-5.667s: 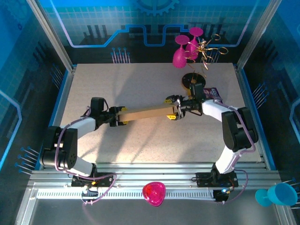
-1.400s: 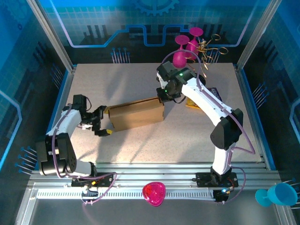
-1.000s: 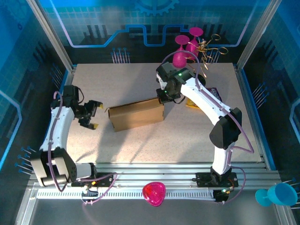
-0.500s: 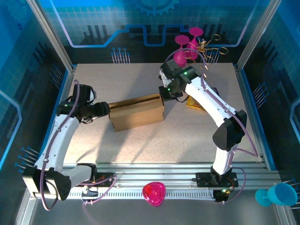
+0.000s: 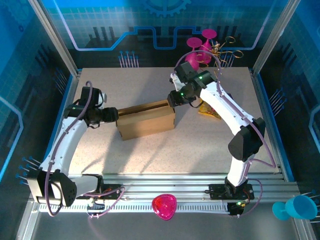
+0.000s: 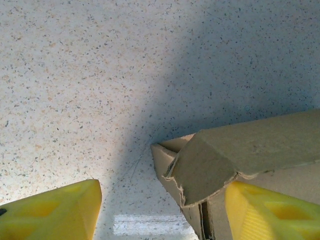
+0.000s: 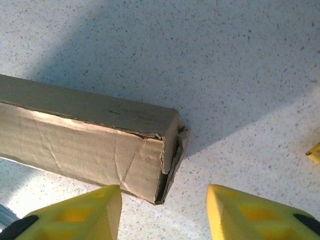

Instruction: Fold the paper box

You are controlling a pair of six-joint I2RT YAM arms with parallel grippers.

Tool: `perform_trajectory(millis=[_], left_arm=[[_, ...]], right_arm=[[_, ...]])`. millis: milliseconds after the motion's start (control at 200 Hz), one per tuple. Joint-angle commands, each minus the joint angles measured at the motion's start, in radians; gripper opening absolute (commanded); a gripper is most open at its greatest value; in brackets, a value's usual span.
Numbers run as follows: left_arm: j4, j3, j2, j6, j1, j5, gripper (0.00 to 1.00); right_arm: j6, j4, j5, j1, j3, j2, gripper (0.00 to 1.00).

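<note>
The paper box [image 5: 146, 120] is a brown cardboard mailer lying folded up in the middle of the table. My left gripper [image 5: 111, 116] is at its left end. In the left wrist view the yellow fingers [image 6: 50, 212] stand wide apart and open, and the box's torn end flap [image 6: 225, 160] lies between them, close to the right finger. My right gripper [image 5: 172, 100] hovers at the box's far right corner. In the right wrist view it [image 7: 165, 215] is open, and the box's end [image 7: 100, 130] with its tucked flap sits just beyond the fingertips, apart from both.
A yellow-purple snack packet [image 5: 209, 109] lies just right of the box under the right arm. Pink goblets [image 5: 192, 57] and a gold wire stand [image 5: 223, 50] sit at the back. A pink heart-shaped dish [image 5: 164, 206] and a blue cup [image 5: 300, 207] rest near the front rail.
My right gripper has partly closed and shifted slightly at the box's right rear corner. My left arm has swung in from the left to the box's left end, its jaws a little wider.
</note>
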Motion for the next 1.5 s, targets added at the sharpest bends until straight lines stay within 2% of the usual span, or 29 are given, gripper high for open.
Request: perform_trajectory(millis=[0, 130, 205, 690, 841, 931, 1246, 1496], left_arm=[[0.019, 0.038, 0.022, 0.012, -0.007, 0.016, 0.64], [0.016, 0.060, 0.053, 0.007, -0.007, 0.021, 0.59], [0.016, 0.071, 0.064, 0.001, -0.007, 0.038, 0.52], [0.002, 0.077, 0.057, -0.014, -0.021, 0.093, 0.25], [-0.008, 0.077, 0.058, -0.014, -0.031, 0.099, 0.17], [-0.016, 0.076, 0.055, -0.018, -0.039, 0.096, 0.14], [-0.070, 0.093, 0.039, -0.034, -0.062, 0.080, 0.07], [-0.140, 0.136, 0.059, -0.084, -0.067, 0.119, 0.01]], right_arm=[[-0.037, 0.027, -0.016, -0.007, -0.010, 0.014, 0.46], [-0.039, 0.033, -0.020, -0.007, 0.008, 0.041, 0.41], [-0.036, 0.033, -0.020, -0.004, 0.014, 0.051, 0.37], [-0.043, 0.070, 0.006, 0.015, -0.009, 0.068, 0.30], [-0.045, 0.090, 0.015, 0.027, -0.032, 0.065, 0.23], [-0.046, 0.098, 0.029, 0.035, -0.045, 0.060, 0.16], [-0.032, 0.111, 0.075, 0.049, -0.099, 0.023, 0.00], [-0.006, 0.105, 0.127, 0.074, -0.125, 0.007, 0.00]])
